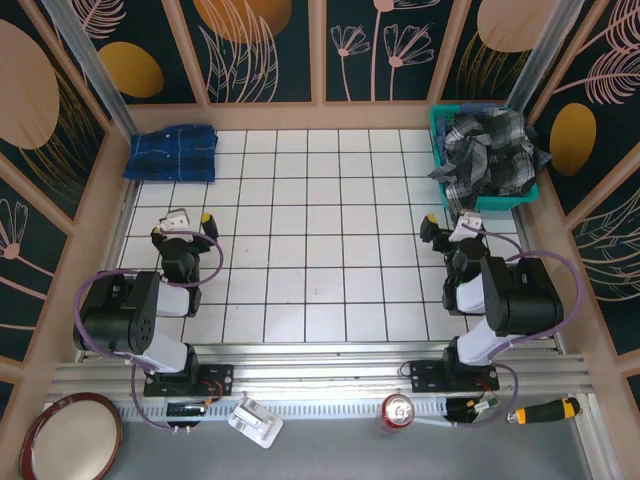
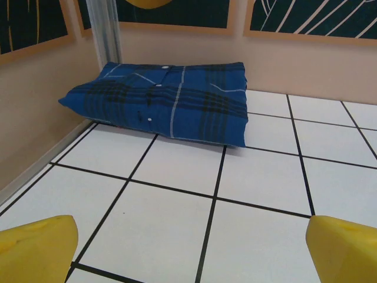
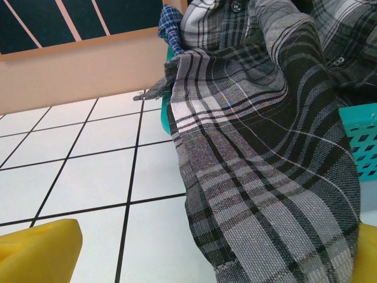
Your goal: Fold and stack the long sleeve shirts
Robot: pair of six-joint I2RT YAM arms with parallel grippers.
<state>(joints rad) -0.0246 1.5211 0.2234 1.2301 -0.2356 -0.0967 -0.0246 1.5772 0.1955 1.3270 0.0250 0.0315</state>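
A bright blue-and-navy plaid shirt (image 1: 170, 152) (image 2: 165, 100) lies folded in the far left corner of the tiled table. A grey-black-white plaid shirt (image 1: 490, 150) (image 3: 265, 147) is heaped in the teal basket (image 1: 437, 130) (image 3: 365, 141), and part of it hangs over the rim down to the tiles. A bit of blue fine-checked cloth (image 3: 171, 26) peeks out behind it. My left gripper (image 1: 190, 225) (image 2: 188, 253) is open over bare tiles, well short of the folded shirt. My right gripper (image 1: 447, 228) (image 3: 200, 259) is open just in front of the hanging grey cloth.
Low peach walls (image 1: 330, 115) ring the white tiled table (image 1: 320, 230). In front of the arm bases lie a red can (image 1: 398, 408), a yellow-handled screwdriver (image 1: 545, 410), a white part (image 1: 255, 420) and a round plate (image 1: 70, 435).
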